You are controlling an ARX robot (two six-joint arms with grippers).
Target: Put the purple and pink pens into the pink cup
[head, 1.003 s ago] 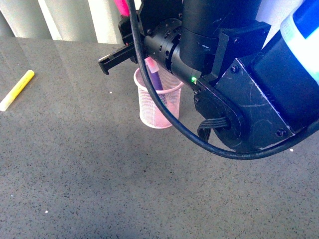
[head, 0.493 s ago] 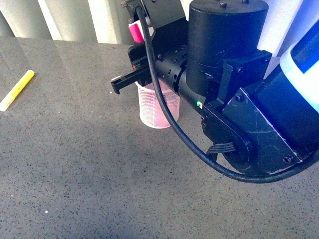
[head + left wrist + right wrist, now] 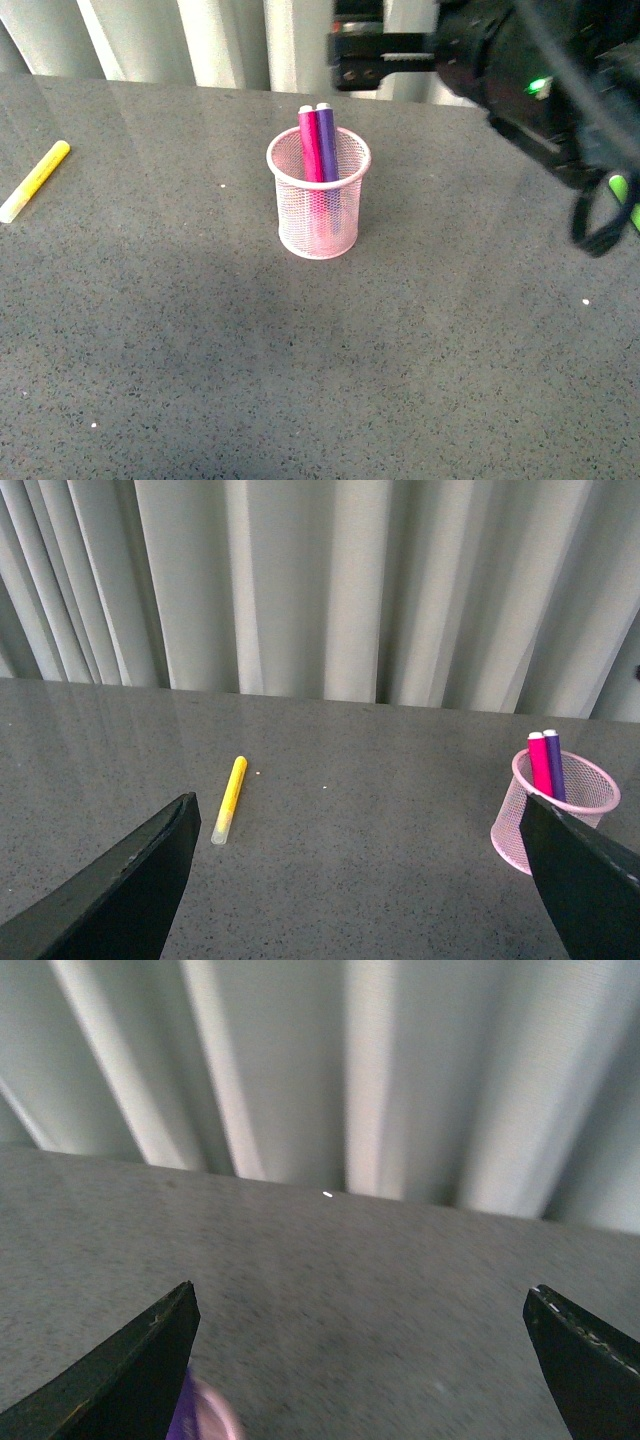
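Observation:
The pink cup [image 3: 318, 215] stands upright in the middle of the grey table. The pink pen [image 3: 310, 145] and the purple pen [image 3: 327, 140] stand side by side inside it, caps up, leaning on the far rim. My right gripper [image 3: 345, 60] hangs open above and behind the cup to the right, holding nothing. In its wrist view the right gripper [image 3: 360, 1360] has wide-apart jaws, with a blurred purple pen tip [image 3: 200, 1410] at the edge. The left gripper [image 3: 360, 890] is open and empty; its view shows the cup [image 3: 520, 825] beside one finger [image 3: 590, 880].
A yellow marker [image 3: 34, 180] lies on the table at the far left, also visible as the yellow marker [image 3: 229, 798] in the left wrist view. Pale curtains [image 3: 330, 580] hang behind the table's back edge. The right arm [image 3: 540, 90] fills the upper right.
The right arm, which hung over the cup with the pink pen, has let it go and pulled up and away to the right. The pink pen now stands in the cup beside the purple one.

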